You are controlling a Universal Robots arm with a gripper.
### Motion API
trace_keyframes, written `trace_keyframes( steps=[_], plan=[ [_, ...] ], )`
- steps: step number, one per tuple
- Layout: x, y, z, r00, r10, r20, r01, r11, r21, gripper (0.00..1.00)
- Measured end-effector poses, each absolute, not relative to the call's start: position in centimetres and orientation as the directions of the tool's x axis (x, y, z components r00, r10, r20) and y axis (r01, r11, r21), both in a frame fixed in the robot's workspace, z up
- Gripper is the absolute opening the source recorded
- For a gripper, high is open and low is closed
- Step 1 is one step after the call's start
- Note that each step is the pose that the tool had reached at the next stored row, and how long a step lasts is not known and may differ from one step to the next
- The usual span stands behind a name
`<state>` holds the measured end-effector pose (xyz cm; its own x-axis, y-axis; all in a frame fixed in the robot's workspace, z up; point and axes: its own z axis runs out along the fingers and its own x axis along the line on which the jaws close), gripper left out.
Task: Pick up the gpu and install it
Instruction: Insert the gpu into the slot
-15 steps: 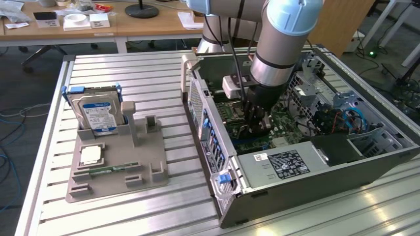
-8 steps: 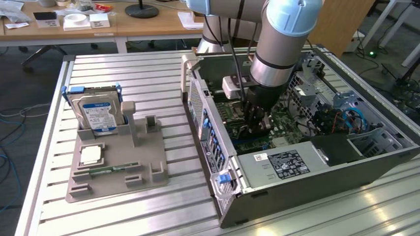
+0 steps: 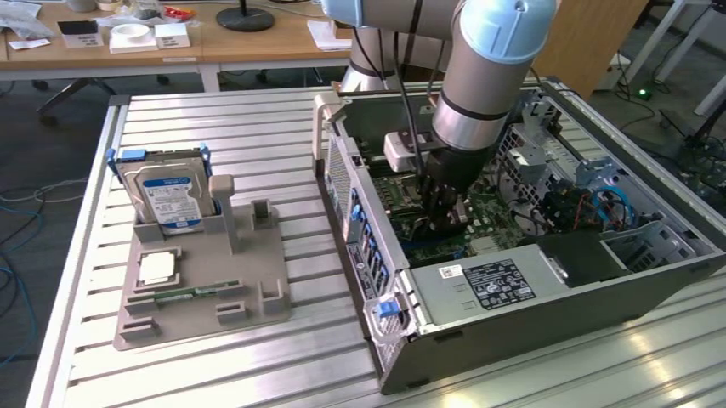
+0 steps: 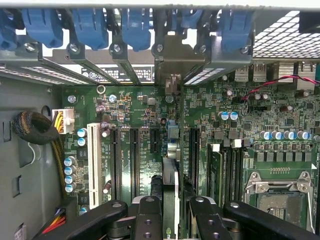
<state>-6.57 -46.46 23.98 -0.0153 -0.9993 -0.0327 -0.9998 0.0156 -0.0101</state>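
The gripper (image 4: 170, 210) sits closest in the wrist view, its black fingers (image 4: 148, 220) pinching the gpu (image 4: 170, 185) edge-on, so the card shows as a thin upright blade between them. It hangs just above the green motherboard (image 4: 210, 110), lined up along the row of black expansion slots (image 4: 134, 160), with its metal bracket end (image 4: 172, 62) toward the blue retention clips (image 4: 135, 25) at the case's rear wall.

By my reading the pick-up is done and the install is in hand: the card is inside the computer case (image 3: 635, 302) but I cannot tell whether its edge has entered a slot. Seating it would call for the card's edge to stay square over one slot and the bracket to meet its rear opening, then a straight, firm push down; a tilt could jam it.

The open case lies on a ribbed metal desk (image 3: 227, 127), with the arm (image 3: 482, 85) reaching down into it. Toward the exterior view's left stands a grey parts holder (image 3: 204, 289) carrying a blue-labelled hard drive (image 3: 168, 200) and a narrow RAM stick (image 3: 187, 294). Behind are a wooden table (image 3: 170, 55) with small items and office floor with cables.
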Motion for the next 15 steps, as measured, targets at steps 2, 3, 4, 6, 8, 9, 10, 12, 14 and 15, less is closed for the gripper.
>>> trace_keyframes(
  steps=[2, 3, 4, 6, 8, 9, 10, 12, 14, 15],
  plan=[
    [-6.57, -46.46, 23.97, -0.015, -0.999, -0.033, -1.0, 0.016, -0.01, 0.26],
    [-6.58, -46.46, 23.97, -0.015, -0.999, -0.033, -1.0, 0.016, -0.01, 0.26],
    [-6.58, -46.46, 23.96, -0.015, -0.999, -0.033, -1.0, 0.016, -0.01, 0.26],
    [-6.59, -46.46, 23.92, -0.015, -0.999, -0.033, -1.0, 0.016, -0.01, 0.26],
    [-6.61, -46.46, 23.92, -0.015, -0.999, -0.033, -1.0, 0.016, -0.01, 0.26],
    [-6.62, -46.46, 23.91, -0.015, -0.999, -0.033, -1.0, 0.016, -0.01, 0.26],
    [-6.64, -46.46, 23.91, -0.015, -0.999, -0.033, -1.0, 0.016, -0.01, 0.26],
    [-6.67, -46.46, 23.88, -0.015, -0.999, -0.033, -1.0, 0.016, -0.01, 0.26],
    [-6.69, -46.46, 23.87, -0.015, -0.999, -0.032, -1.0, 0.016, -0.01, 0.26],
    [-6.69, -46.46, 23.86, -0.015, -0.999, -0.033, -1.0, 0.016, -0.01, 0.26]
  ],
)
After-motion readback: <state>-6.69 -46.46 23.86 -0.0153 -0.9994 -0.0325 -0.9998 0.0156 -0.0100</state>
